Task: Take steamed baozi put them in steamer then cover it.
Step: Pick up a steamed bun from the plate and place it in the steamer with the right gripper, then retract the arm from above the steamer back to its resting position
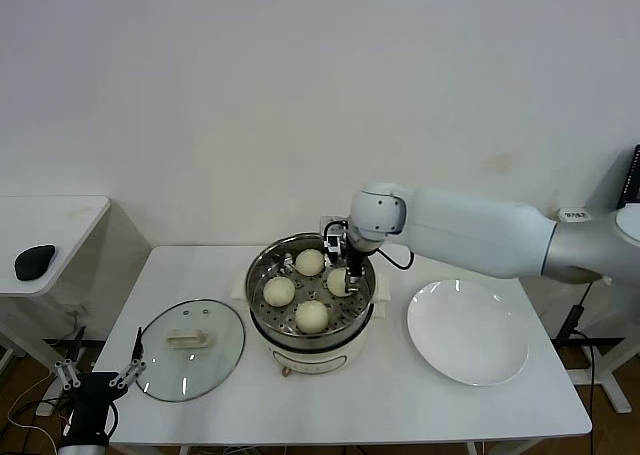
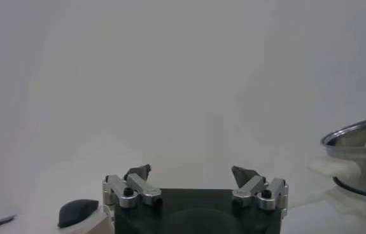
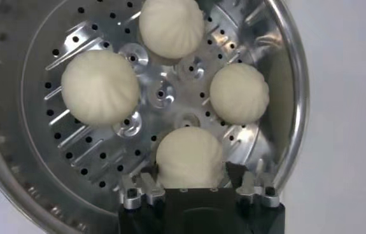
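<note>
Baozi (image 1: 313,316), four smooth cream-white dough buns, sit on the perforated tray of the steamer (image 1: 262,281) at the middle of the white table (image 1: 400,400) in the head view; the right gripper (image 1: 347,268) reaches down inside the pot at the bun on its right side, while the glass cover (image 1: 190,350) lies flat on the table to the steamer's left and an empty white plate (image 1: 467,332) lies to its right. The left gripper (image 1: 97,380) is held level, well above table height, off the table's front left corner. In the left wrist view the left gripper (image 2: 193,175) stands with its fingers well apart and nothing between them, the pot's shiny steel rim (image 2: 354,133) off to one side. In the right wrist view the right gripper (image 3: 195,184) shows its fingers spread on either side of the nearest baozi (image 3: 189,157), seemingly not squeezing it; all four buns rest on the holed, mirror-bright tray. The buns look soft, light and easily dented, so any grip belongs low on their sides and gentle. The cover looks stiff, fairly heavy and breakable; its cream bar handle (image 1: 188,339) at the centre seems the place to take it.
</note>
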